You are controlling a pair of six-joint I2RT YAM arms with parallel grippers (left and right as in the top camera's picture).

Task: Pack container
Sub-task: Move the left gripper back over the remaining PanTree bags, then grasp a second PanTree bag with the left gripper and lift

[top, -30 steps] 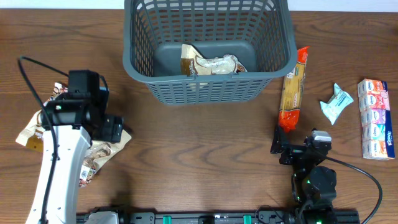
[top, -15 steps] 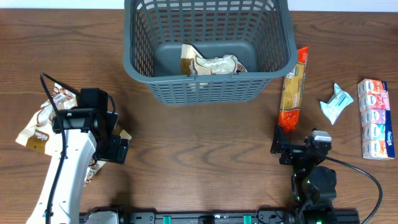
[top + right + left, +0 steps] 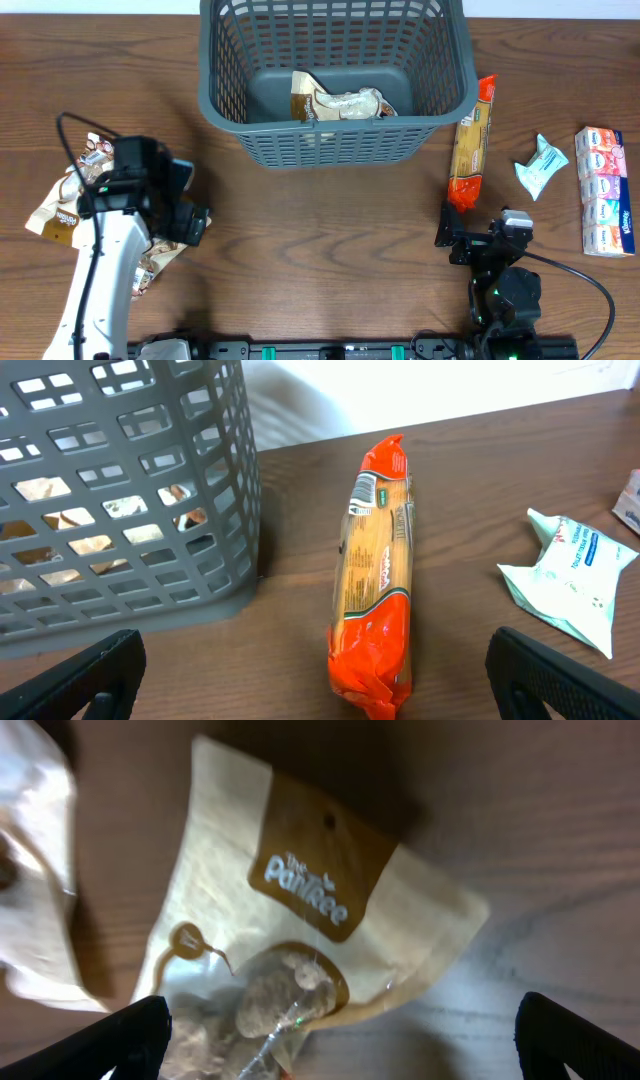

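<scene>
At the far left of the tabletop I see some beige snack packets lying in a loose heap, partly under my left arm. The left pincer hangs over one of them, a beige packet with a brown label. Its two fingers stand wide apart, one at each lower corner of the wrist view, and they hold nothing. The window end of the packet lies between them. From these views I cannot tell how high the tips are, or if they touch the wood or the packet.

The container stands at the far middle of the tabletop, upright, with its open side up. On its bottom lies one beige and brown packet, close to the near wall.

Just beside the right wall of the container, but apart from it, a long pasta packet lies flat, with its orange end pointing to the near side. More to the right there is a small white and teal pouch, a little crumpled. Near the right edge is a row of tissue packs.

The right pincer rests low at the near side, facing the orange end of the pasta. Its fingers are spread fully and are empty.
</scene>
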